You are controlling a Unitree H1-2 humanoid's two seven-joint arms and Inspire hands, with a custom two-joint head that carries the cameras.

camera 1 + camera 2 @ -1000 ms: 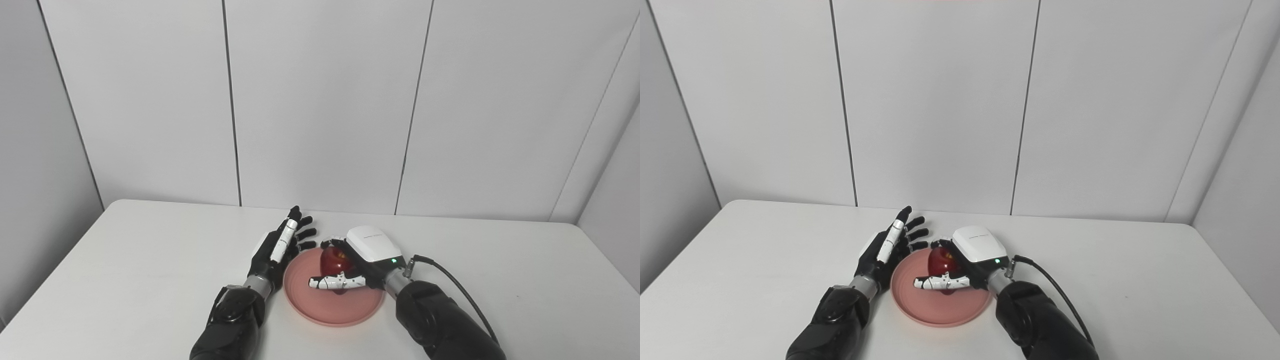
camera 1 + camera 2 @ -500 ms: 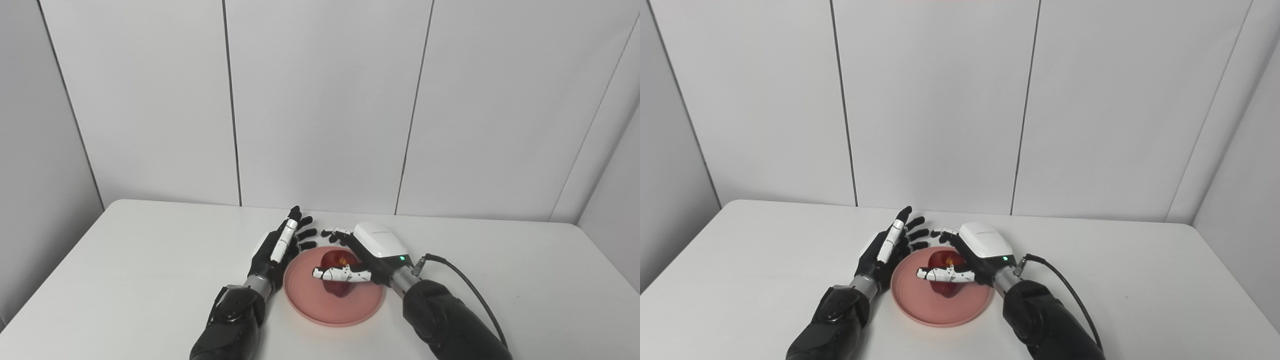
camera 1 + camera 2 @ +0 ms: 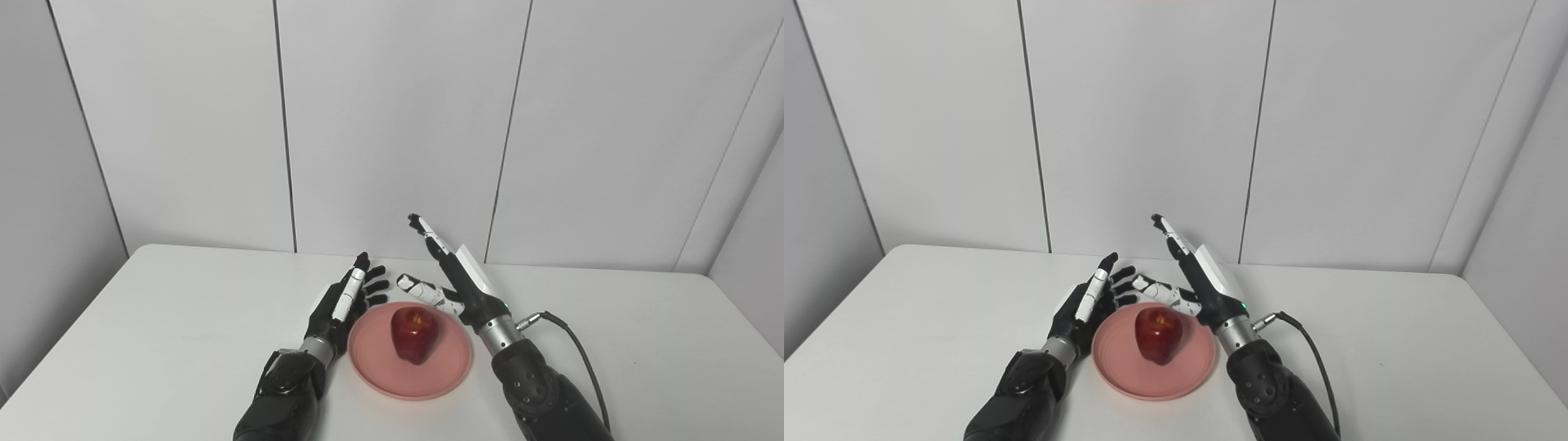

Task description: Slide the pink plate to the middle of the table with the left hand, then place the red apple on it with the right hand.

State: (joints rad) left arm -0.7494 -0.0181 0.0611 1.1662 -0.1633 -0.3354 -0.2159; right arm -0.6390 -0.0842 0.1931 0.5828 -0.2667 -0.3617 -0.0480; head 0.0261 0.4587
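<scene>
A red apple (image 3: 414, 334) stands upright on the pink plate (image 3: 380, 373) near the table's middle. My right hand (image 3: 460, 283) is raised above the plate's far right edge, open, fingers stretched up toward the wall and thumb out to the left, clear of the apple. My left hand (image 3: 343, 301) rests open at the plate's left rim, fingers straight and pointing away from me; whether it touches the rim I cannot tell. The same scene shows in the right eye view, with the apple (image 3: 1157, 334) on the plate (image 3: 1118, 370).
The white table (image 3: 153, 331) ends at grey wall panels behind. A black cable (image 3: 579, 355) runs from my right wrist back along the forearm.
My right hand has let go of the apple, opened and lifted up and back off it. The apple now stands alone on the plate. The left hand has not moved.
</scene>
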